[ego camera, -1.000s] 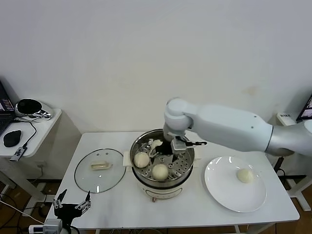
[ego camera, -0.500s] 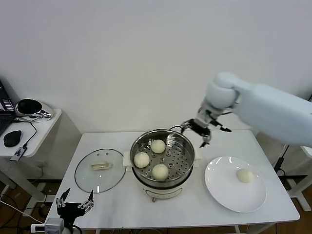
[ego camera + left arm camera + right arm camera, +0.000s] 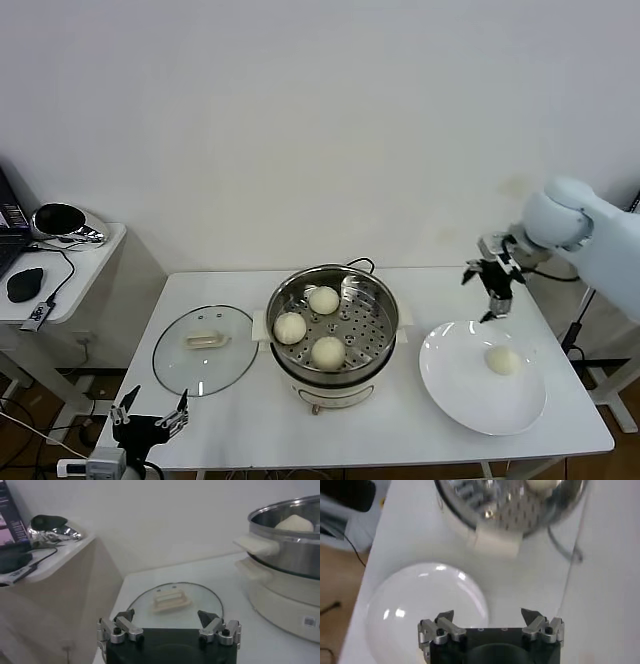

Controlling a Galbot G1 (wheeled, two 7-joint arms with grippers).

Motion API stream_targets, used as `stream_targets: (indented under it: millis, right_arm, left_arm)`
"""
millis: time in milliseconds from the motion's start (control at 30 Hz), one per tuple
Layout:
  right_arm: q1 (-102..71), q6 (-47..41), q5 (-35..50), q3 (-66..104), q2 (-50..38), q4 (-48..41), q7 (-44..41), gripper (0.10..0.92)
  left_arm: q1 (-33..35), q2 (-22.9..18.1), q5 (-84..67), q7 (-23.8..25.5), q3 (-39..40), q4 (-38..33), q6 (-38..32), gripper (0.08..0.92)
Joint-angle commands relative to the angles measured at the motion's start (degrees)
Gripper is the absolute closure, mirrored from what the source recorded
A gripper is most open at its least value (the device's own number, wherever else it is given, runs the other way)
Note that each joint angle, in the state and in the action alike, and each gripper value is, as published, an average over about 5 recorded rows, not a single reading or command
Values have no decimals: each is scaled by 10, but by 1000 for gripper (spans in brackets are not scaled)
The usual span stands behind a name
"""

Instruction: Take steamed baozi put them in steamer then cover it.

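The table (image 3: 250, 420) carries the steamer (image 3: 333, 352) at its middle, three buns (image 3: 328, 351) resting on its perforated tray. Left of it lies the glass lid (image 3: 205, 348) (flat, handle up). On the right, a white plate (image 3: 470, 395) holds the fourth bun (image 3: 502, 360). The right gripper (image 3: 492, 291) hovers above the plate's far edge, jaws apart and empty. The left gripper (image 3: 150, 422) waits low off the table's near-left corner, jaws apart.

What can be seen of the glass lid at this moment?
The cover is a round clear glass lid with a thin metal rim and a cream-white bar handle at its centre. It lies flat on the white table, handle up, to the robot's left of the steamer, close beside it; whether they touch cannot be told. Nothing grips it: the open left gripper hangs at the table's near-left corner, apart from it.
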Motion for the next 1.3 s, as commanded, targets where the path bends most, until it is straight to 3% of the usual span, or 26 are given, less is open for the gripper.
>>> stream_targets:
  millis: [33, 267, 633, 1300]
  right_arm:
    - [-174, -9, -90, 145, -24, -48, 3, 203]
    - [-211, 75, -106, 171, 26, -123, 26, 203]
    - [-244, 131, -161, 193, 67, -172, 34, 203]
    - [-263, 154, -217, 211, 95, -207, 55, 203]
  left_arm:
    - [4, -2, 2, -1, -2, 7, 0, 177]
    - [7, -4, 5, -1, -4, 9, 0, 177]
    - [5, -4, 8, 1, -5, 22, 4, 177]
    - [8, -2, 10, 1, -6, 25, 4, 177]
